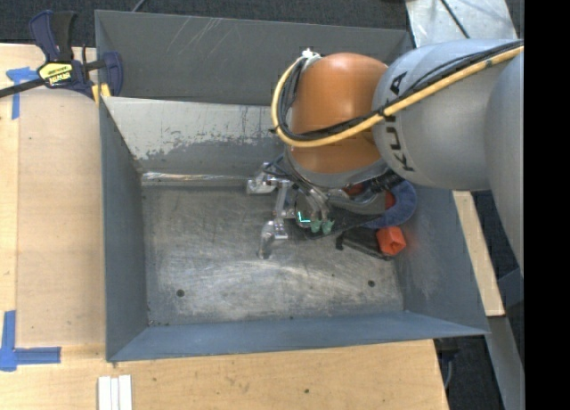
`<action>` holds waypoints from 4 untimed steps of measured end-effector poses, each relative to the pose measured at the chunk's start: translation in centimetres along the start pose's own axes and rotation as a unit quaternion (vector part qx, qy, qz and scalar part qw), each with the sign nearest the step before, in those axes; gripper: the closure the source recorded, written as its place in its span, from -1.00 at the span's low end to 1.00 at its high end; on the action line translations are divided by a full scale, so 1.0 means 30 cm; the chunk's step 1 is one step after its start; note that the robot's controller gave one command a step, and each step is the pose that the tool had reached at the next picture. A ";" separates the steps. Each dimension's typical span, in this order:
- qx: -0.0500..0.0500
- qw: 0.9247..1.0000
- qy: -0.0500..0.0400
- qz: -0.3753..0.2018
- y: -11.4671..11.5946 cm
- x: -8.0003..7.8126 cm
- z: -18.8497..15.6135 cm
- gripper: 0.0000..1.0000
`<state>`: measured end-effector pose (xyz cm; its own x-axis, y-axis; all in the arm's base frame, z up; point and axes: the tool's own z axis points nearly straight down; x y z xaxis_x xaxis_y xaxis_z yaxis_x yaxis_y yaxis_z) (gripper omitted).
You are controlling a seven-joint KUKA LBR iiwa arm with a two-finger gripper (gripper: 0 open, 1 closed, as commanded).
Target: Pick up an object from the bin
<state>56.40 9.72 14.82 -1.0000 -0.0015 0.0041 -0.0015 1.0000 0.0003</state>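
You have the gripper (265,210) low over the middle of the grey metal bin (178,127), a little toward the back wall. Its two fingers (272,234) stand spread apart, one tip nearer the back wall and the other nearer the front. Between them you can see only the scuffed bin floor (205,283). The arm (454,123) comes in from the right, and its rounded orange cover (334,105) hangs over the right half of the bin, hiding part of what lies under it. The loose things lie to the right of the gripper, against the right wall, and not beneath the fingers. The nearest is a black thing with an orange-red end (378,241), lying flat on the floor. Its dark part points toward the gripper's base and its orange-red end points toward the right wall. It sits just beside the gripper's body but apart from both fingertips. Behind it, closer to the right wall and partly tucked under the wrist, is a blue thing (403,205) with a rounded edge. So much of it is covered that you cannot tell what kind of item it is. A bit of red peeks out between the blue thing and the wrist, too hidden to name. The left half of the floor shows bare metal.
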 end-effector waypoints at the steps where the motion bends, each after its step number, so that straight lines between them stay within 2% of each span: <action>1: -0.001 0.999 -0.006 -0.040 -0.325 -0.115 0.217 -1.00; 2: -0.004 1.000 -0.002 0.024 -0.463 -0.165 0.172 -1.00; 3: -0.010 0.999 -0.001 0.047 -0.521 -0.185 0.234 -1.00; 4: -0.009 0.999 -0.005 0.037 -0.534 -0.174 0.234 -1.00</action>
<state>61.60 -6.28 7.79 -0.9974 0.0717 -0.0060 0.0716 0.9973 0.0184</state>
